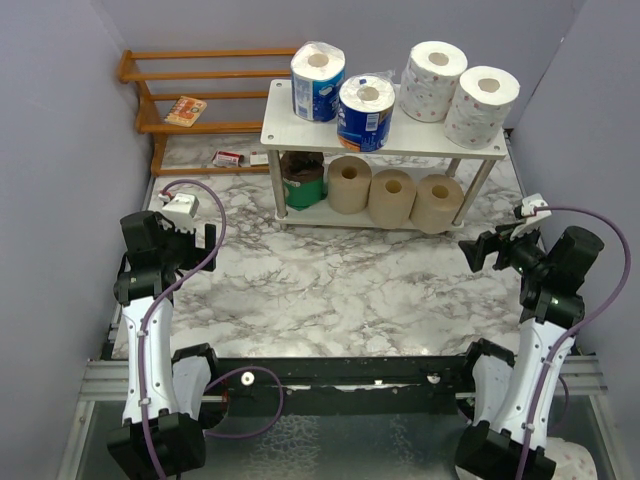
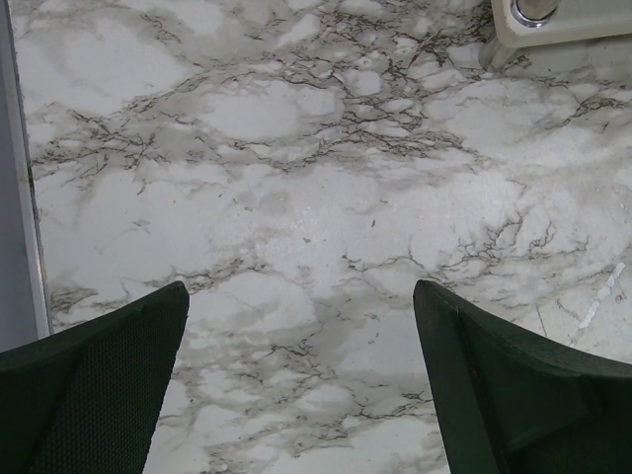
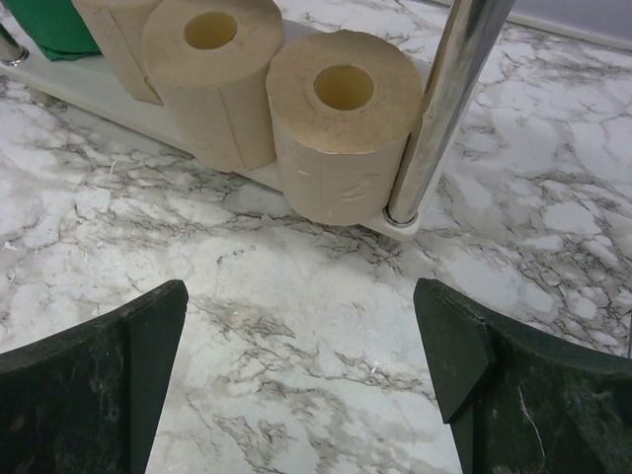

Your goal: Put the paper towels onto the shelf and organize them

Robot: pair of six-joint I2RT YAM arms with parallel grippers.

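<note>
The pale two-tier shelf (image 1: 300, 135) stands at the back middle. On its top tier stand two blue-wrapped rolls (image 1: 318, 82) (image 1: 365, 112) and two white pink-dotted rolls (image 1: 432, 80) (image 1: 482, 105). On the lower tier are a dark brown roll with a green band (image 1: 302, 180) and three tan rolls (image 1: 349, 184) (image 1: 392, 196) (image 1: 436, 203). Three tan rolls (image 3: 344, 138) (image 3: 209, 74) show in the right wrist view by a silver leg (image 3: 444, 109). My left gripper (image 1: 205, 238) (image 2: 301, 336) is open and empty over bare marble. My right gripper (image 1: 482, 250) (image 3: 301, 331) is open and empty, short of the shelf's right leg.
An orange slatted wooden rack (image 1: 190, 95) stands at the back left with a small packet (image 1: 186, 110) on it. Small red-and-white items (image 1: 228, 157) lie on the marble below it. Grey walls close both sides. A shelf foot (image 2: 538, 18) shows in the left wrist view.
</note>
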